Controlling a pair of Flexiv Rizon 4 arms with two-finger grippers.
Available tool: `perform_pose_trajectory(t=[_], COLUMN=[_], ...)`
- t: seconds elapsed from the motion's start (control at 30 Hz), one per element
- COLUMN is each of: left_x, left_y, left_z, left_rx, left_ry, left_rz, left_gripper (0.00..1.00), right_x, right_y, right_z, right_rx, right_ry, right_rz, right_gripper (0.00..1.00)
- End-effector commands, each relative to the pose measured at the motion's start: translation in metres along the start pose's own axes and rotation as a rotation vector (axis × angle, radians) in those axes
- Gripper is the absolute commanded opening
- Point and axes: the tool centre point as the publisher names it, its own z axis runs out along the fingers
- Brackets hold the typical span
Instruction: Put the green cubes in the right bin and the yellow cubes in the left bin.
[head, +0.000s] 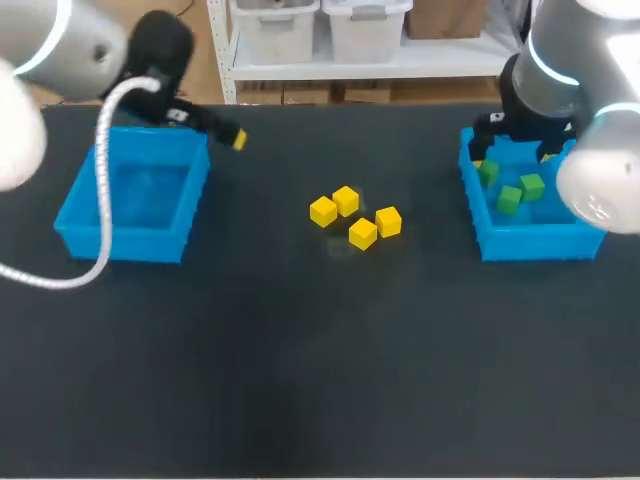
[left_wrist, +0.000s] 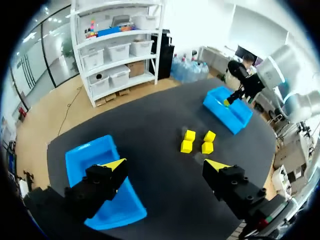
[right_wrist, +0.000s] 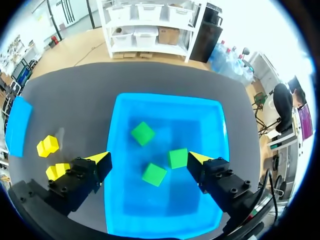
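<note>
Table (head: 320, 380): dark top, 2 blue bins, one toward each end.

Left bin (head: 120, 243): open-topped, sits on my left side of the table.

Right bin (head: 530, 244): holds 3 green cubes on its floor, the first (right_wrist: 143, 133) apart from the others. The second (right_wrist: 178, 158) and third (right_wrist: 154, 174) lie close together, all tilted at different angles.

Yellow cubes: 4, all on the bare table between the 2 bins, none inside either bin. They form 2 close pairs: one cube (head: 323, 211) just beside another (head: 346, 201), then a third (head: 363, 234) just beside a fourth (head: 388, 221).

Left gripper (left_wrist: 165, 165): hangs above the left bin's far right corner in the head view. Jaws wide, nothing between them. In its wrist view, 1 finger is over the bin and the other over bare table.

Right gripper (right_wrist: 148, 158): hangs above the right bin, green cubes below it. Jaws wide, holding nothing.
</note>
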Motion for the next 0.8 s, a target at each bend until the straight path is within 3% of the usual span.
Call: perform_pose_trajectory(t=[0.03, 0.4, 0.8], left_x=[-0.032, -0.016, -0.002], left_y=[-0.007, -0.015, -0.044], left_z=[0.038, 0.089, 0.128], left_rx=[-0.057, -0.069, -0.020], left_ry=[0.247, 0.383, 0.500], left_rz=[0.020, 0.038, 0.114], left_gripper=[1.00, 1.00, 1.00], right_x=[0.004, 0.004, 0.004], right_y=[-0.001, -0.001, -0.001], right_z=[-0.001, -0.001, -0.001], right_rx=[0.002, 0.002, 0.002], right_ry=[-0.130, -0.130, -0.130], right_rz=[0.002, 0.002, 0.002], right_gripper=[1.00, 1.00, 1.00])
